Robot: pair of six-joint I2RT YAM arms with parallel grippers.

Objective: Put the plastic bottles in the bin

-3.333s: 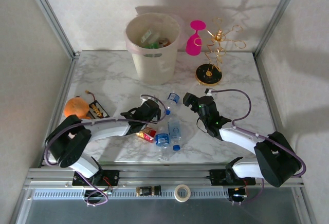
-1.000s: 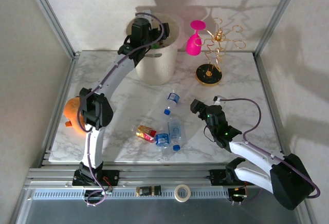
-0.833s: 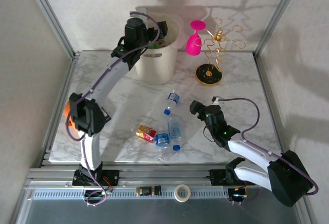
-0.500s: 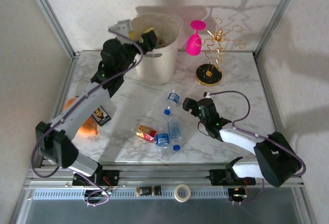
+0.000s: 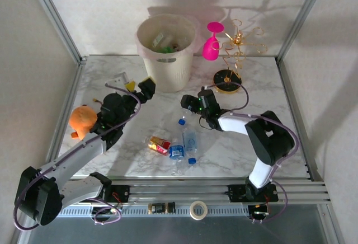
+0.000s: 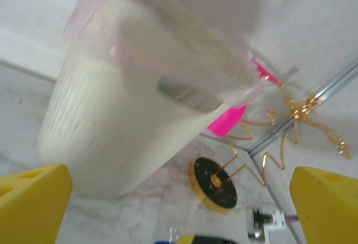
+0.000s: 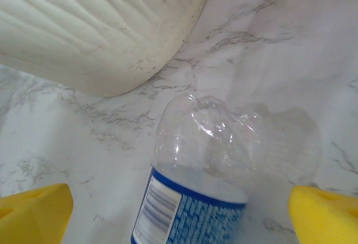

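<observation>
— Where's the left gripper (image 5: 139, 84)?
— Pulled back from the tall cream-white perforated plastic bin (image 5: 168, 73), jaws wide, empty.
— And the right gripper (image 7: 179, 213)?
— Moved near the bin's foot, spread around a clear blue-labelled plastic bottle (image 7: 204, 160). Pickup next, probably.

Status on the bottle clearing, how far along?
Done: several bottles sit in the bin. In hand: nothing; right gripper is open astride a clear blue-labelled bottle on the table, left gripper open and empty. Left: that bottle plus a red-labelled bottle and two clear bottles beside it.
</observation>
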